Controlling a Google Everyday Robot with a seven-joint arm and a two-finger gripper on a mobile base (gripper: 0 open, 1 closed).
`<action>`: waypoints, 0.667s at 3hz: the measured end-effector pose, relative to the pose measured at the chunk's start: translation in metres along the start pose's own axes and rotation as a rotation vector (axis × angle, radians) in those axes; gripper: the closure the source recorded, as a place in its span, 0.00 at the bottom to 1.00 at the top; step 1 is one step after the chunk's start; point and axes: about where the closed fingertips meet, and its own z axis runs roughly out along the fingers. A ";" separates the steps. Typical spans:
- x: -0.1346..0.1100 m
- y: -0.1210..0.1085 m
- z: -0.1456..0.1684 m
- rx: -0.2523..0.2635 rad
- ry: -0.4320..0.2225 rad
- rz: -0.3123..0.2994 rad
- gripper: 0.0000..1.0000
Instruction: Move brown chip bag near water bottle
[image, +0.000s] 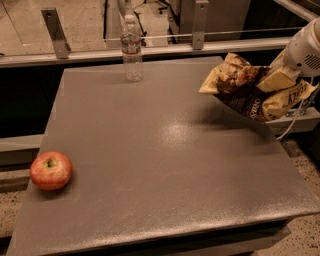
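Note:
The brown chip bag (250, 87) is crinkled dark brown with cream-yellow ends and hangs in the air above the table's right edge. My gripper (277, 80) is at the far right, shut on the bag's right part, with the white arm above it. The water bottle (132, 47) stands upright at the table's far edge, left of centre, well apart from the bag.
A red apple (50, 170) lies at the table's left edge near the front. The grey table (160, 165) has a metal railing (200, 22) and glass behind it. A white cable hangs at the right, off the table.

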 end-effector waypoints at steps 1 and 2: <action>-0.015 -0.027 0.016 0.043 -0.035 -0.003 1.00; -0.038 -0.057 0.038 0.084 -0.086 0.012 1.00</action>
